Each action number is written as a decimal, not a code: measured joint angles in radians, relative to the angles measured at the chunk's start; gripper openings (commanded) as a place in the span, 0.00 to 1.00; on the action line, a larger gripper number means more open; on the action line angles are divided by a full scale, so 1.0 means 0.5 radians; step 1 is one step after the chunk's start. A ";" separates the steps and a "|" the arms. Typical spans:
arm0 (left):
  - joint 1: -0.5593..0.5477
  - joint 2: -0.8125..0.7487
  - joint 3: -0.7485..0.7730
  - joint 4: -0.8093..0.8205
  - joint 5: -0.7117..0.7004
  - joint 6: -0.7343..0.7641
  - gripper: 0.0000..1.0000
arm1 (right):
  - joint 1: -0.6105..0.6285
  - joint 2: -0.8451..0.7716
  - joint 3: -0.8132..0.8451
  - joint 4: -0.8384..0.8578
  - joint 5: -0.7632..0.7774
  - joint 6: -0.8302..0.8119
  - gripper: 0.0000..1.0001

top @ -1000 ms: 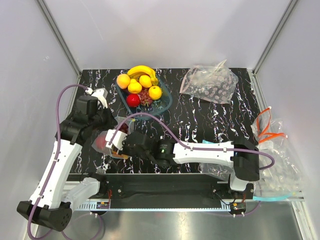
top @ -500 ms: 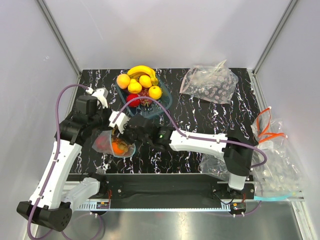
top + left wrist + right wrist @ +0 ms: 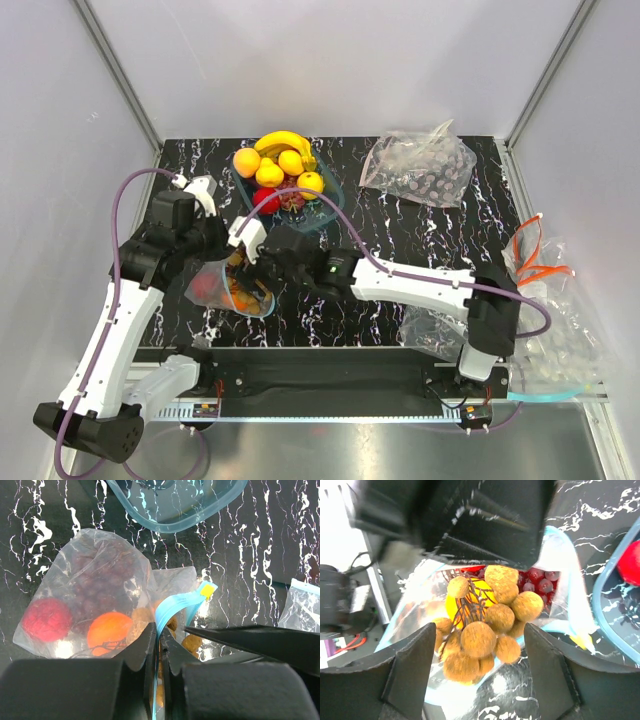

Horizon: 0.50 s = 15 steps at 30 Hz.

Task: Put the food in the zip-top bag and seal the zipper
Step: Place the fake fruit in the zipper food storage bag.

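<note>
The zip-top bag point(image 3: 222, 290) lies at the front left, with a red apple point(image 3: 46, 620), an orange point(image 3: 107, 630) and dark grapes point(image 3: 100, 587) inside. My left gripper point(image 3: 161, 632) is shut on its light-blue zipper strip point(image 3: 175, 607) and holds the mouth up; it also shows in the top view point(image 3: 212, 262). The tan nut cluster point(image 3: 485, 625) lies in the bag mouth, partly over the rim. My right gripper point(image 3: 480, 672) is open just above the cluster, with a finger on each side and touching nothing; it also shows in the top view point(image 3: 255, 268). The bowl point(image 3: 335, 200) holds a banana, yellow fruits and a red apple.
A wrinkled clear bag point(image 3: 420, 170) lies at the back right. More clear bags lie at the right edge point(image 3: 560, 340) and under my right arm point(image 3: 430, 335). Orange loops point(image 3: 535, 260) lie at the right edge. The blue bowl rim point(image 3: 175, 525) is just beyond the bag.
My right gripper has drawn back from inside the bag mouth towards the bowl. The nut cluster now lies in the bag mouth. My left gripper has held still.
</note>
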 measured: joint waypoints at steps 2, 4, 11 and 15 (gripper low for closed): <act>0.004 0.002 0.005 -0.002 -0.001 0.002 0.09 | 0.000 -0.065 0.005 -0.056 0.002 0.021 0.79; 0.011 0.005 0.009 -0.002 0.000 0.005 0.09 | 0.000 -0.132 0.016 -0.114 0.007 0.053 0.60; 0.025 0.006 0.012 -0.001 -0.002 0.010 0.09 | -0.008 -0.283 0.024 -0.304 0.025 0.236 0.45; 0.030 0.005 0.012 -0.001 -0.003 0.010 0.09 | -0.024 -0.363 -0.092 -0.353 0.027 0.362 0.40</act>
